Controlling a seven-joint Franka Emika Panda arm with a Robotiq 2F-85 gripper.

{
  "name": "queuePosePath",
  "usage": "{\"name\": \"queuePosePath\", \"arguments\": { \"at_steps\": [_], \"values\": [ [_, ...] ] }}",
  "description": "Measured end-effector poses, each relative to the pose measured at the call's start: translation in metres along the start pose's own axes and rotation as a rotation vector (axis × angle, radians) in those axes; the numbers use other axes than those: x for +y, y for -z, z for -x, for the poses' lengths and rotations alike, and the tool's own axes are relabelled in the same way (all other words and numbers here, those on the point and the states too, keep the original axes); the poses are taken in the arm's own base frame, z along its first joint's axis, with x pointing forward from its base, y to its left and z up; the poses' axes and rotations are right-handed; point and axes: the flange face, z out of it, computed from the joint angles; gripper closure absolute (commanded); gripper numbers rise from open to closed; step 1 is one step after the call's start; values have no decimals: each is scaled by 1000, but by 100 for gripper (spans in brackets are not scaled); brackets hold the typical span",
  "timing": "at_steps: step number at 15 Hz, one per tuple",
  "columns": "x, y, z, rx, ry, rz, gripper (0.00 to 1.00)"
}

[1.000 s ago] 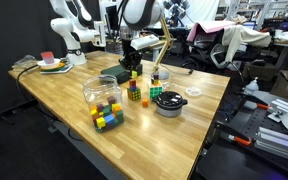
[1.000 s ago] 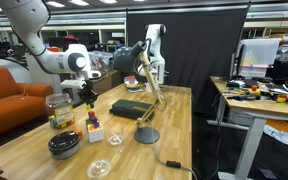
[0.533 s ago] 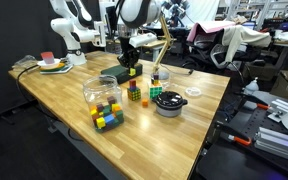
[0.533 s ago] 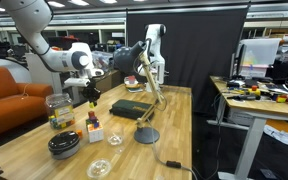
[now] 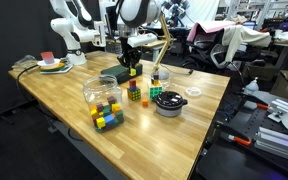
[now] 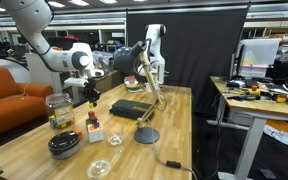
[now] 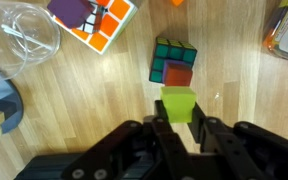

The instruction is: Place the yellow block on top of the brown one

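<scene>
In the wrist view my gripper point(image 7: 177, 120) is shut on the yellow block point(image 7: 178, 103), a bright yellow-green cube held between the fingertips. Just beyond it the brown one point(image 7: 179, 75), a dark reddish-brown cube, sits on top of a small puzzle cube point(image 7: 164, 56) on the wooden table. The yellow block is held in the air, near the brown one and above it. In both exterior views the gripper point(image 5: 132, 70) point(image 6: 92, 98) hangs a little above the brown one point(image 5: 134, 86) point(image 6: 93, 117).
A clear jar of coloured blocks point(image 5: 104, 103) point(image 6: 58, 110) and a dark bowl point(image 5: 170, 103) point(image 6: 64, 145) stand nearby. A second puzzle cube point(image 7: 96, 22) carries a purple block. An orange cube point(image 5: 154, 76), a desk lamp point(image 6: 146, 135) and a glass dish point(image 6: 101, 167) are also on the table.
The gripper with the yellow block shifted slightly over the brown cube a second ago. It has barely moved for the last half second.
</scene>
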Motion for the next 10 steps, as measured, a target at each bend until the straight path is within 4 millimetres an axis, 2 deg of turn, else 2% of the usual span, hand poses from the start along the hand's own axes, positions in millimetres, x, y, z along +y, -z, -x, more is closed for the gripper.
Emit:
{"name": "queuePosePath", "arguments": {
  "at_steps": [10],
  "values": [
    [-3,-7,6,-43,-77,-1,93]
  ]
}}
